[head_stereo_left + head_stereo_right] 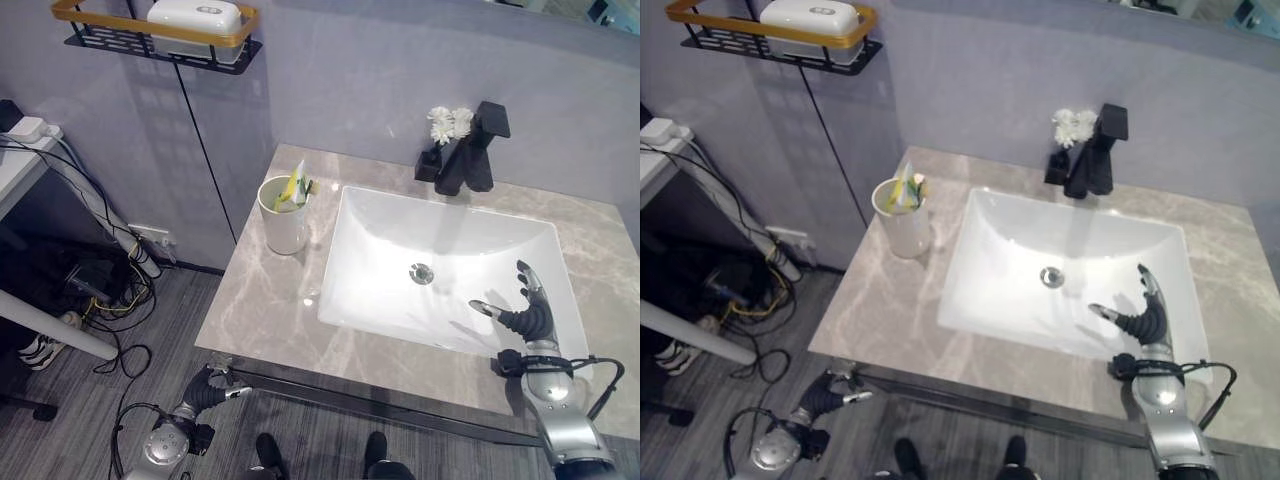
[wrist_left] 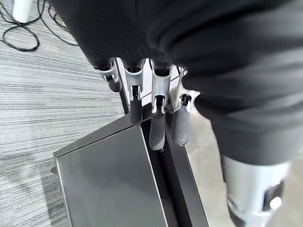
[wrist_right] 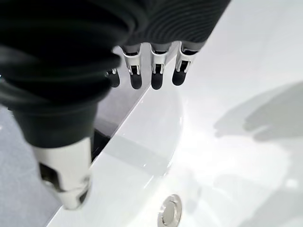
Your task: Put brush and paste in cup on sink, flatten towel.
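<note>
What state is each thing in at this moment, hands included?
cup: upright on the counter left of the basin, yellow-green items inside
sink: basin empty
faucet: no water running
left hand: open, low by the counter's front edge
right hand: open, over the basin, holding nothing

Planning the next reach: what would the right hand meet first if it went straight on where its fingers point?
Probably the white sink itself: the open right hand hovers over its near rim, fingers aimed across the basin toward its back wall, though height is unclear.

No readable text, labels or numbers on cup (image 1: 283, 216), sink (image 1: 500, 262) or faucet (image 1: 470, 150)
</note>
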### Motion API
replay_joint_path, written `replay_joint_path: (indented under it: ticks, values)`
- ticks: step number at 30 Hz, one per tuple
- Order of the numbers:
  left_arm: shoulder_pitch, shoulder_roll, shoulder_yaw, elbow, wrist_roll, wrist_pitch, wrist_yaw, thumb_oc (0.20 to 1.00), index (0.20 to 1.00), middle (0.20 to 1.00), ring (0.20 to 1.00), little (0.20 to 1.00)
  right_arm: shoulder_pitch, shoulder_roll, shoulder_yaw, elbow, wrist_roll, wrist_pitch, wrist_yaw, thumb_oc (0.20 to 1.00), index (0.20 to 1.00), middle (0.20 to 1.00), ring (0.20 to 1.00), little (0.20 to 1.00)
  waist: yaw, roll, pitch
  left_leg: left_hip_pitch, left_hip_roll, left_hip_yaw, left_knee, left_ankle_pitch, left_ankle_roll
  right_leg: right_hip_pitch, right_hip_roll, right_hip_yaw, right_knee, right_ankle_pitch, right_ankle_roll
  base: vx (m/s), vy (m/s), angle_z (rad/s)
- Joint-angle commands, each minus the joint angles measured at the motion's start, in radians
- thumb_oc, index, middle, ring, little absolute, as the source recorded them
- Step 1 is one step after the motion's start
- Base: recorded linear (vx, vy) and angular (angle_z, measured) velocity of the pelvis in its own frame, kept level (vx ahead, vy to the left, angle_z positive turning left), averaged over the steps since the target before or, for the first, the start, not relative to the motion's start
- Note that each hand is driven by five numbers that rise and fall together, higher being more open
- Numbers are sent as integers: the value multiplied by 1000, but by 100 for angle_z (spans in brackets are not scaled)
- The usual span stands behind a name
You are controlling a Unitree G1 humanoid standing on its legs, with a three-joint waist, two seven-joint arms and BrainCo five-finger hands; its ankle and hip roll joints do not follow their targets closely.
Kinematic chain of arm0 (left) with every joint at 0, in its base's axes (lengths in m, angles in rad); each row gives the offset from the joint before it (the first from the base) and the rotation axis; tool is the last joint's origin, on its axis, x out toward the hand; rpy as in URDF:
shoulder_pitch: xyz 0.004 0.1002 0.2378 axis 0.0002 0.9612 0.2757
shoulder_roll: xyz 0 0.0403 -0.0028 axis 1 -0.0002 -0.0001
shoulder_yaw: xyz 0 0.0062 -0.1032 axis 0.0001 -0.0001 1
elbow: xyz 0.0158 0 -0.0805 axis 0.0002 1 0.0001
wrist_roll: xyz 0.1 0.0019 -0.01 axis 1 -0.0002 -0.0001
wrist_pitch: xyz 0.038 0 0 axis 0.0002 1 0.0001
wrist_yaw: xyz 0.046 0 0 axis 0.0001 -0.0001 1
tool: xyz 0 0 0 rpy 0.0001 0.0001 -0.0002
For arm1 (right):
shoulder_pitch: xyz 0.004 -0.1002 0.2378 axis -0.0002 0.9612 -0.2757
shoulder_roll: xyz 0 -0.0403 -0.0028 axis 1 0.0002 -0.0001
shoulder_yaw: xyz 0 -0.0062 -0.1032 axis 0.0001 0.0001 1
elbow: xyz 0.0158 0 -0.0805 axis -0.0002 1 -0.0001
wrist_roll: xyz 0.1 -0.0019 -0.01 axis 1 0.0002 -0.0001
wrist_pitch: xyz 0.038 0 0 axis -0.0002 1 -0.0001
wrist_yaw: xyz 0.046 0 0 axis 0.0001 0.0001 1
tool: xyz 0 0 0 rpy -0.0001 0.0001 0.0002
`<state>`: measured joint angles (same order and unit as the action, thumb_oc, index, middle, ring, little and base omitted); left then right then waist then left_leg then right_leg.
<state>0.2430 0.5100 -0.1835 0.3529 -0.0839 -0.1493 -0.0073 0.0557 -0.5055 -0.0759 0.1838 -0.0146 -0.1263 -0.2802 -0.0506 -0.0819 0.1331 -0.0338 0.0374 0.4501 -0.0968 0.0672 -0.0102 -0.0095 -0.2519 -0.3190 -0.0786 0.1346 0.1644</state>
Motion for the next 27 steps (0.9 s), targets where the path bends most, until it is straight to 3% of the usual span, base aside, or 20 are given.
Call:
replay_joint_path:
  ticks: [1, 2, 3, 4, 5, 6, 11, 13, 15, 17, 18, 19, 20, 22, 25, 27]
  values:
    - [112, 258, 224, -419, -252, -85, -155, 1000, 1000, 1000, 1000, 1000, -63, -65, -118, -8, 4, -45, -12, 1000, 1000, 1000, 1000, 1000, 38, 67, -16, 60, -13, -30, 9, -71, -7, -36, -2, -21, 88, 23, 38, -13, 61, -18]
    - [197, 392, 401, -514, -437, -96, -221, 1000, 1000, 1000, 1000, 1000, -56, -53, -131, 19, 8, -59, -2, 1000, 1000, 1000, 1000, 1000, 47, 86, -15, 66, -17, -37, 9, -69, -7, -28, -12, -31, 92, 29, 38, -6, 42, 7]
    - [245, 475, 505, -564, -515, -98, -247, 1000, 1000, 1000, 1000, 1000, -52, -51, -134, 42, 6, -67, 10, 1000, 1000, 1000, 1000, 1000, 51, 93, -20, 69, -19, -41, 9, -68, -9, -24, -17, -38, 94, 32, 40, 89, 39, 53]
    - [263, 526, 589, -583, -539, -110, -237, 1000, 1000, 1000, 1000, 1000, -41, -46, -129, 56, 6, -72, 21, 1000, 1000, 1000, 1000, 1000, 52, 98, -28, 82, -19, -63, 9, -91, -17, -10, -17, -27, 93, 20, 56, 89, 12, 47]
    - [276, 529, 602, -588, -543, -108, -237, 1000, 1000, 1000, 1000, 1000, -43, -41, -126, 57, 7, -74, 22, 1000, 1000, 1000, 1000, 1000, 49, 92, -28, 82, -19, -63, 9, -91, -17, -8, -17, -27, 93, 20, 56, 94, -8, 36]
    - [267, 586, 698, -594, -544, -140, -198, 1000, 1000, 1000, 1000, 1000, -4, -46, -135, 38, 8, -78, 45, 1000, 1000, 1000, 1000, 1000, 46, 92, -36, 88, -22, -66, 9, -89, -24, 0, -21, -34, 91, 20, 58, 12, -17, 20]
    - [169, 568, 703, -565, -517, -148, -124, 1000, 1000, 1000, 1000, 1000, 50, -85, -185, -59, -28, -79, 61, 1000, 1000, 1000, 1000, 1000, 36, 84, -52, 98, -16, -64, 9, -84, -34, 19, -15, -46, 75, 17, 57, 28, -46, 12]
    - [99, 496, 634, -585, -572, -141, -124, 1000, 1000, 1000, 1000, 1000, 70, -108, -259, -163, -59, -96, 33, 1000, 1000, 1000, 1000, 1000, 17, 74, -56, 95, -7, -38, 9, -61, -32, 15, -7, -57, 62, 24, 44, -46, -65, -9]
    - [83, 480, 596, -592, -570, -130, -131, 1000, 1000, 1000, 1000, 1000, 84, -114, -295, -199, -76, -96, 20, 1000, 1000, 1000, 1000, 1000, 15, 77, -57, 98, -3, -33, 9, -62, -32, 14, -2, -52, 58, 23, 43, -17, -25, -9]
    - [83, 435, 541, -655, -529, -107, -167, 1000, 1000, 1000, 1000, 1000, 124, -107, -516, -324, -156, -123, -89, 1000, 1000, 1000, 1000, 1000, -40, 79, -64, 106, 8, -4, 9, -68, -33, 3, 16, -13, 41, 21, 44, 52, 1, -34]
    - [82, 427, 535, -664, -525, -105, -169, 918, 918, 918, 918, 918, 122, -101, -560, -333, -161, -126, -113, 1000, 1000, 1000, 1000, 1000, -54, 79, -65, 106, 10, 0, 9, -69, -33, 0, 18, -6, 38, 22, 45, 35, 9, -50]
    - [107, 356, 488, -580, -486, -121, -175, 539, 539, 539, 539, 539, 121, -93, -625, -335, -150, -142, -159, 1000, 1000, 1000, 1000, 1000, -61, 76, -63, 103, 12, 4, 9, -68, -34, -8, 20, 0, 37, 22, 46, 15, 7, -40]
    - [114, 351, 467, -569, -452, -118, -181, 200, 200, 200, 200, 200, 118, -97, -677, -331, -168, -137, -195, 1000, 1000, 1000, 1000, 1000, -75, 78, -61, 100, 14, 6, 9, -70, -34, -14, 23, 10, 34, 25, 48, 13, 23, -44]
    - [126, 310, 440, -568, -492, -106, -209, 200, 200, 200, 200, 200, 95, -51, -801, -340, -131, -171, -303, 1000, 1000, 1000, 1000, 1000, -97, 86, -61, 94, 18, 15, 9, -72, -34, -29, 27, 28, 28, 27, 48, 19, 21, -34]
    - [133, 315, 433, -573, -503, -103, -218, 200, 200, 200, 200, 200, 89, -36, -816, -308, -119, -168, -341, 1000, 1000, 1000, 1000, 1000, -95, 89, -62, 89, 18, 15, 9, -72, -33, -35, 29, 35, 27, 30, 47, 14, 8, -23]
    - [135, 320, 419, -568, -530, -98, -226, 200, 200, 200, 200, 200, 104, -25, -884, -187, -10, -188, -406, 1000, 1000, 1000, 1000, 1000, -109, 91, -63, 84, 19, 20, 9, -73, -34, -41, 30, 46, 24, 37, 48, 16, 9, -14]
